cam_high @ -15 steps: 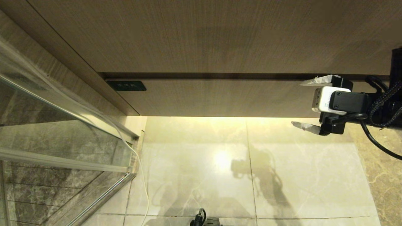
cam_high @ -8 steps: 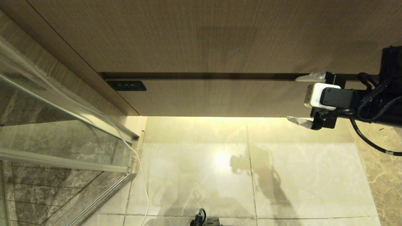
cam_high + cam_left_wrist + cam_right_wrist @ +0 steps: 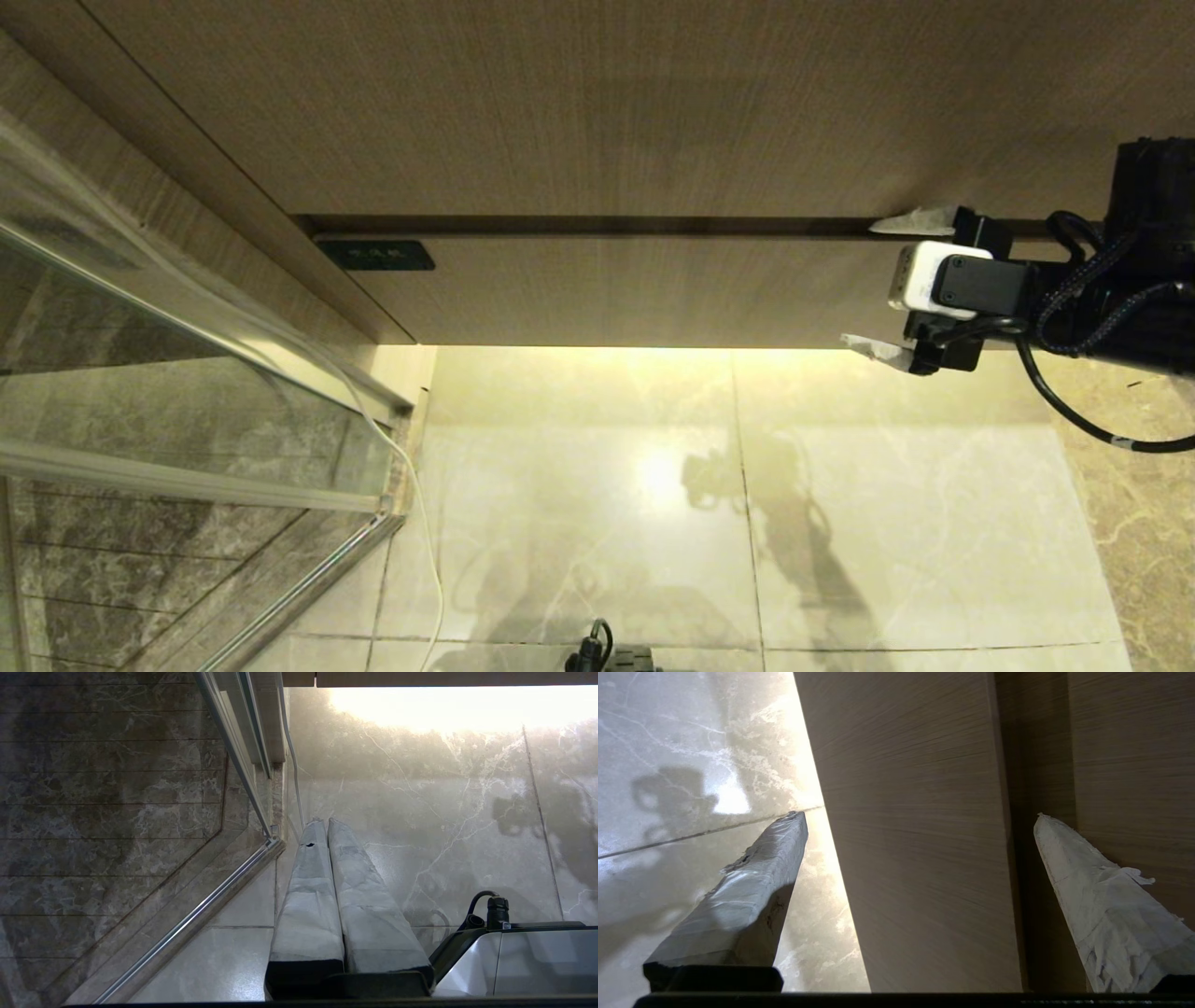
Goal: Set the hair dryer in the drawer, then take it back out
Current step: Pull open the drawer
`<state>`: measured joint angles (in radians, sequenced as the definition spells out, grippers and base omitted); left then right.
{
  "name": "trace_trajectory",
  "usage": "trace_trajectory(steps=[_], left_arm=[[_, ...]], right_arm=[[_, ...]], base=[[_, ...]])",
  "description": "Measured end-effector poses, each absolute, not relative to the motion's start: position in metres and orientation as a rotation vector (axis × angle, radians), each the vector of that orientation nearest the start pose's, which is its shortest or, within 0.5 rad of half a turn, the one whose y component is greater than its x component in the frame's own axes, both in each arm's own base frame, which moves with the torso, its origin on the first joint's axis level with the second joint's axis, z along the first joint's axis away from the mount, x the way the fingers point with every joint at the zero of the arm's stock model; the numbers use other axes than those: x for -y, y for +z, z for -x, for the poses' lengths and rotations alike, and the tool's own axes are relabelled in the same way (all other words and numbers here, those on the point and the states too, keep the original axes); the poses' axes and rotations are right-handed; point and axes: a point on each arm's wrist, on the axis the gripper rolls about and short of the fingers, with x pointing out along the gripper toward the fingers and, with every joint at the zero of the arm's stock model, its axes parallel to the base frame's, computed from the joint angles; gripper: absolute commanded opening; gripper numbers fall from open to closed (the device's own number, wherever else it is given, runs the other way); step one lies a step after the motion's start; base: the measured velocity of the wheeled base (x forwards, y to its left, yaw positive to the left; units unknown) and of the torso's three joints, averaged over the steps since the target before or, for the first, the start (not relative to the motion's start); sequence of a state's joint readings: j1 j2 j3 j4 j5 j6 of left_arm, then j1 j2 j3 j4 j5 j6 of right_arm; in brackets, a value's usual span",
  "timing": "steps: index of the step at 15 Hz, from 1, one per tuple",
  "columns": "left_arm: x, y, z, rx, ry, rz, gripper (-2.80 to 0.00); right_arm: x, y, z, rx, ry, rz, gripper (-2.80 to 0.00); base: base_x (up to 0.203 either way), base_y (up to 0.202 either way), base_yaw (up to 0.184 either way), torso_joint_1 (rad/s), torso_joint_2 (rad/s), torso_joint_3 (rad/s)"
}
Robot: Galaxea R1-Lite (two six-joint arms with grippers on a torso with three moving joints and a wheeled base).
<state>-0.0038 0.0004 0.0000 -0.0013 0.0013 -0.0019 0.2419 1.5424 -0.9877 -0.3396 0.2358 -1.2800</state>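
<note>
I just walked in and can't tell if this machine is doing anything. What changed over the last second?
The right hand slid leftward along the closed drawer, open, with one finger at the dark gap above the front and one below its lower edge. It took hold of nothing. The drawer stayed shut, and the left hand hangs shut over the floor.

drawer (image 3: pixel 635 289): light-brown wood grain | floor (image 3: pixel 840 523): pale marbled tile

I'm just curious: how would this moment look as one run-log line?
drawer: shut | hair dryer: unseen | right gripper: open, straddling drawer front | left gripper: shut, parked above floor
</note>
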Motion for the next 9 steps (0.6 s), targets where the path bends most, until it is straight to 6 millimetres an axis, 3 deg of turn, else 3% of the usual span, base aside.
trace_trajectory(steps=[9], left_arm=[[0.0,0.076,0.023,0.001,-0.002,0.002,-2.8]], right_arm=[[-0.076,0.241,-0.289,0.137,0.486,1.246,0.0]], base=[[0.0,0.0,0.0,0.0,0.0,0.0]])
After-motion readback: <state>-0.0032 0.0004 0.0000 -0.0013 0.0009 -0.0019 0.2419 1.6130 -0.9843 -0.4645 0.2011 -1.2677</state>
